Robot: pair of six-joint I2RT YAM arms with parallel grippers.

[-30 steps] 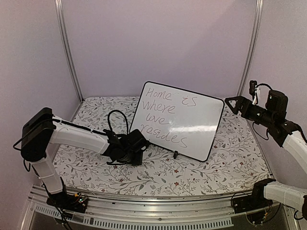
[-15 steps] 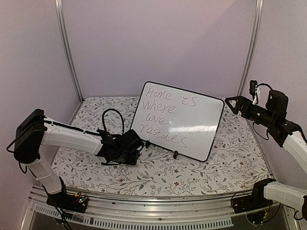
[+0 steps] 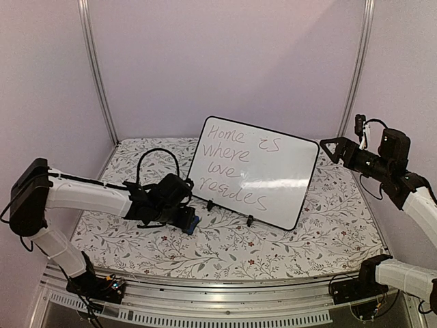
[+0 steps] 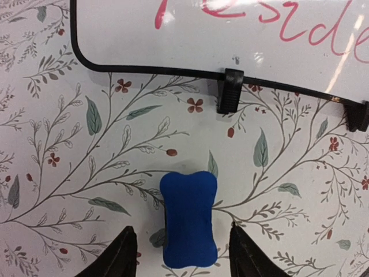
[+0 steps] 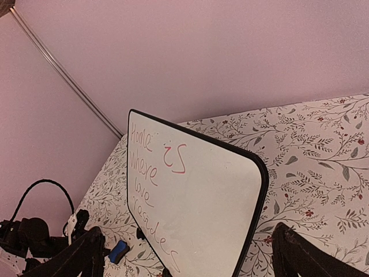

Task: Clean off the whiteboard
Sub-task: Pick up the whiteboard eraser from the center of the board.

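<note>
The whiteboard (image 3: 263,174) stands tilted on small black feet at the table's middle, with pink-purple handwriting on its left half; it also shows in the left wrist view (image 4: 230,34) and the right wrist view (image 5: 196,196). A small blue eraser (image 4: 188,222) lies on the cloth just in front of the board's lower left corner. My left gripper (image 4: 183,257) is open, a finger on each side of the eraser with a gap to both. From above, the eraser (image 3: 194,223) peeks out at the left gripper (image 3: 188,220). My right gripper (image 3: 328,147) hangs open in the air by the board's upper right corner.
A floral cloth (image 3: 225,249) covers the table. Lilac walls and metal posts (image 3: 95,75) close in the back and sides. A black cable loop (image 3: 156,160) arches over the left wrist. The board's black feet (image 4: 229,91) stand on the cloth.
My left arm has risen a little, still near the board's lower corner, and the blue eraser now shows at its fingertips. The right arm has stayed still.
</note>
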